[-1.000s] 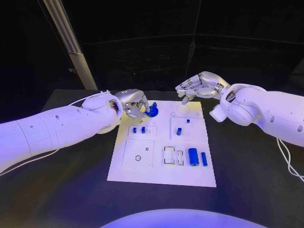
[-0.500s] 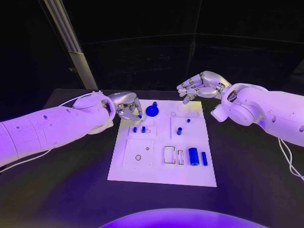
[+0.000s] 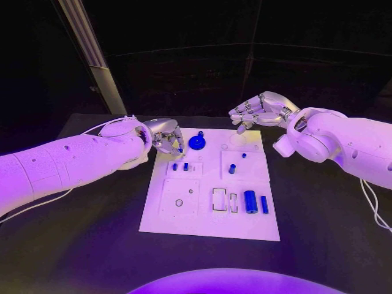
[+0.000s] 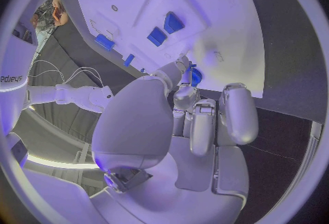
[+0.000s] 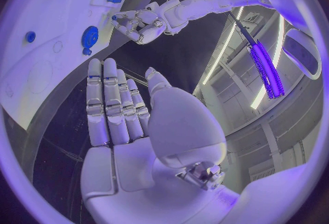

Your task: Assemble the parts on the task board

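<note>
Parts are lying across the task board mid-bench — a blue gear sitting near its far edge, blue cylinders toward the near right. Left hand is hovering just beside the gear, fingers curled, holding a small blue part. Right hand is hanging above the far edge — fingers apart, empty.

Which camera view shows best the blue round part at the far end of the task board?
The head view: the blue round part stands whole on the task board, beside the left hand. The right wrist view shows it too, near the rim. In the left wrist view, fingers partly cover it.
</note>
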